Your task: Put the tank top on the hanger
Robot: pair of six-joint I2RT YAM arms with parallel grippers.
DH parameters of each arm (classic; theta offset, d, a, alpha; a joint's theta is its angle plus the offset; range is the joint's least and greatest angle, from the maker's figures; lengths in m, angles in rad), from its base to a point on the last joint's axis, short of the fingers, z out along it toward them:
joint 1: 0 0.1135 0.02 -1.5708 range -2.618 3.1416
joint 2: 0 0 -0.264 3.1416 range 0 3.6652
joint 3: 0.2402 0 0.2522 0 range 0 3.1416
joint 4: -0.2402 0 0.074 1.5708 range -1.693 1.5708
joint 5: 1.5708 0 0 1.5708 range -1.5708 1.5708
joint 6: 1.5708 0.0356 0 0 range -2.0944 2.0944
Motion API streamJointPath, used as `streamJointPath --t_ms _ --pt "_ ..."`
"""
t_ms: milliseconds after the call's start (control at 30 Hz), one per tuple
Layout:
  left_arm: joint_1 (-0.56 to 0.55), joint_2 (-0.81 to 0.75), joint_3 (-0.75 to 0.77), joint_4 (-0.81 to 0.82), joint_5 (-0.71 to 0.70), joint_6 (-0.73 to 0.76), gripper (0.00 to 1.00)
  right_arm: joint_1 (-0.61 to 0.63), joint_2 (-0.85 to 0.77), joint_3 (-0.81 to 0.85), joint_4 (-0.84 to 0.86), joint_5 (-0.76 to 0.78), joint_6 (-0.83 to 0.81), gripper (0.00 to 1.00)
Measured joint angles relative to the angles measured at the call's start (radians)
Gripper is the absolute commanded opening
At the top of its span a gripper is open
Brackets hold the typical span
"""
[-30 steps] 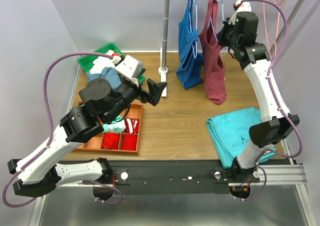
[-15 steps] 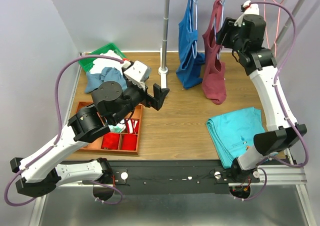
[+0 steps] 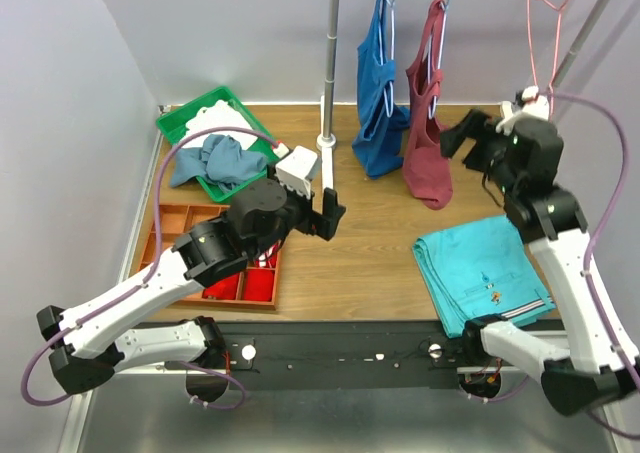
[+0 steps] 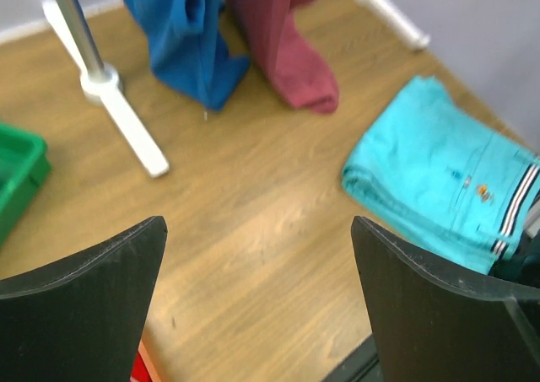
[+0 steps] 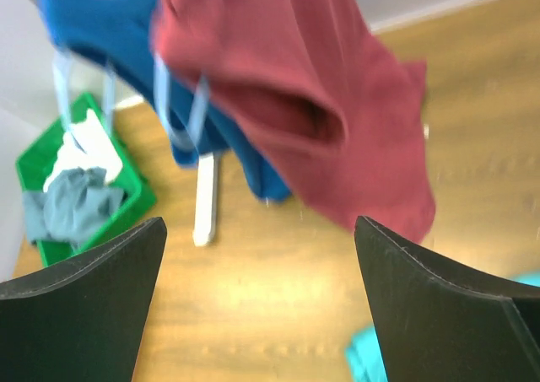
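**A:** How does the right gripper stand?

**B:** The right gripper [image 3: 458, 138] is spread wide with nothing between its fingers. It is at the right of the top view, near the tank top [image 3: 425, 143] but apart from it.

**A:** And where is the tank top?

**B:** It hangs at upper centre on the hanger [image 3: 438, 45], whose pale wire runs through its straps. Its hem reaches down toward the counter [image 3: 370, 243]. A blue top [image 3: 378, 103] hangs just beside it on the left.

**A:** And the left gripper?

**B:** The left gripper [image 3: 328, 208] also gapes wide and holds nothing, over the middle of the counter below the rack pole [image 3: 330, 53].

**A:** What lies further out?

**B:**
- Folded turquoise trousers [image 3: 480, 268] lie at lower right.
- A green tray [image 3: 180, 123] of cloths sits at upper left.
- A pink hanger [image 3: 545, 13] hangs in the upper right corner.
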Motion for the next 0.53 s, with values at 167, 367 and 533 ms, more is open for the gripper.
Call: streamJointPath --t_ms 167,367,533 --pt "0.001 -0.008 -0.133 0.003 -0.001 -0.102 0.99 0.000 -0.174 -0.266 0.000 -0.013 0.092 1.00" --pt "0.002 -0.057 -0.313 0.027 -0.008 -0.217 0.99 0.000 -0.264 -0.482 -0.010 -0.111 0.180 1.00" --pt "0.002 -0.063 -0.370 0.042 -0.008 -0.269 0.99 0.000 -0.284 -0.568 -0.029 -0.223 0.217 1.00"
